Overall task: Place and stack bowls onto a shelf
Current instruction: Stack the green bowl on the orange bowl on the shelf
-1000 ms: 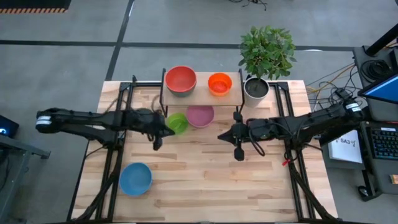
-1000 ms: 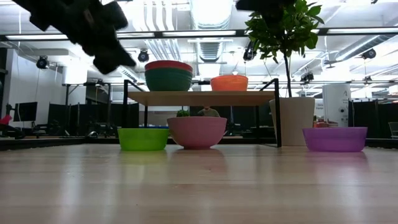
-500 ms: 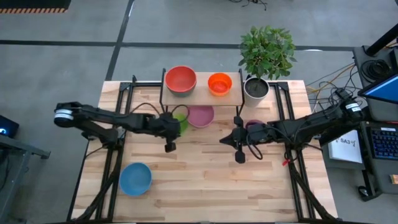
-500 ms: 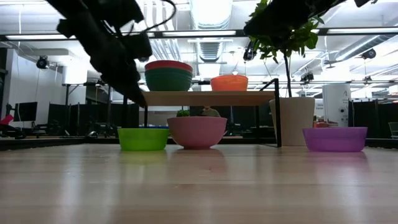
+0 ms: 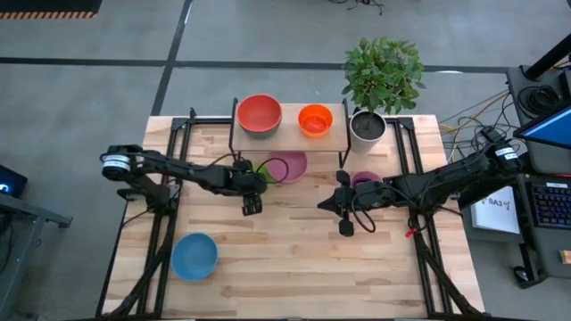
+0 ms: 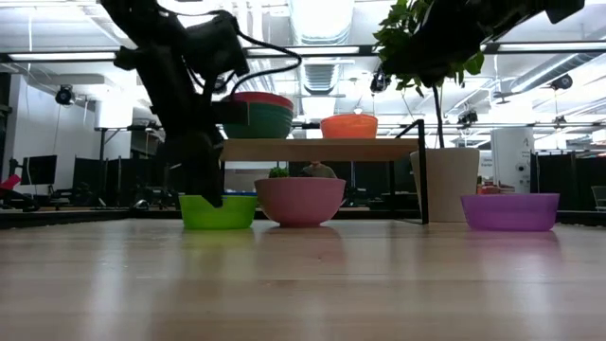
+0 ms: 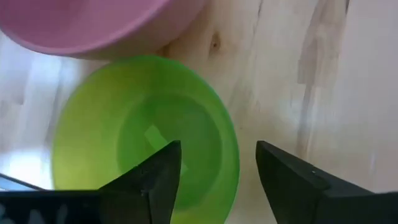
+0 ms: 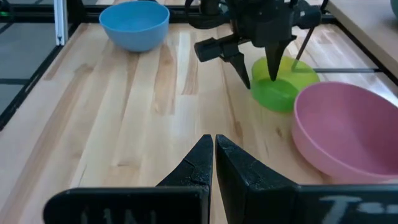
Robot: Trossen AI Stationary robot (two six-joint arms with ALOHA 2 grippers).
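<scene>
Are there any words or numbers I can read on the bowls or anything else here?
No readable text on any bowl or on the shelf.
White paper beside the table's right edge: dark marks, too small to read.
Right wrist view, strip above the fingers: pale marks, too blurred to read.

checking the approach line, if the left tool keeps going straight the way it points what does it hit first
Most likely the lime green bowl: the open left tool straddles its rim, one finger over the inside, one outside. How far above it sits is unclear.

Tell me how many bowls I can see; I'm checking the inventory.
7: red nested in teal and orange on the shelf; green, pink, purple, blue on the table.
</scene>
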